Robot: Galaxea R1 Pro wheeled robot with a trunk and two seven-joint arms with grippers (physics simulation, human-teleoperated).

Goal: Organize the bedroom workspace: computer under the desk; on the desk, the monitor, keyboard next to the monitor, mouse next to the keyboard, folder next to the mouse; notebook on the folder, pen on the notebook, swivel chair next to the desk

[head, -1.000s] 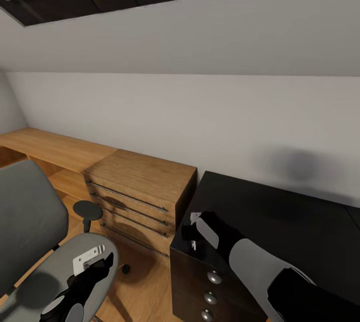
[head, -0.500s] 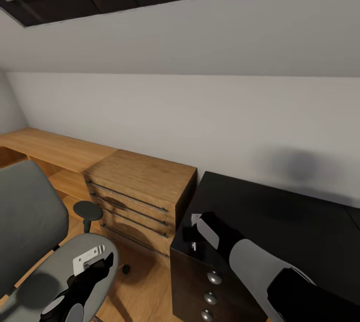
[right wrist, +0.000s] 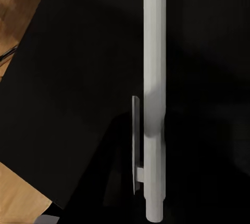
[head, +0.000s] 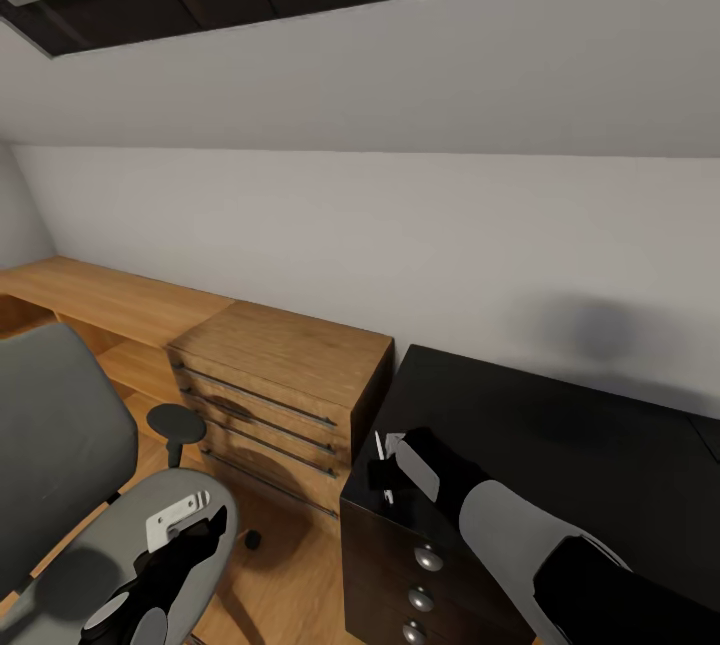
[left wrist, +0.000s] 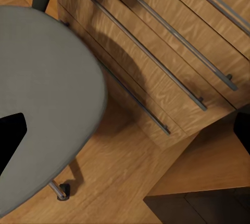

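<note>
Pen [right wrist: 154,94]: slim silvery-white stick with clip, pinched in right gripper [head: 383,470] over desk [head: 560,445] corner, fingers hidden by wrist. Left gripper [head: 185,525] above swivel chair [head: 60,445] seat; finger spread unclear.

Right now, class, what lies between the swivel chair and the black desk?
In the head view, the light wooden dresser stands between the swivel chair and the desk, with wood floor in front.

Swivel chair [head: 60,445] cropped at frame edge
</note>
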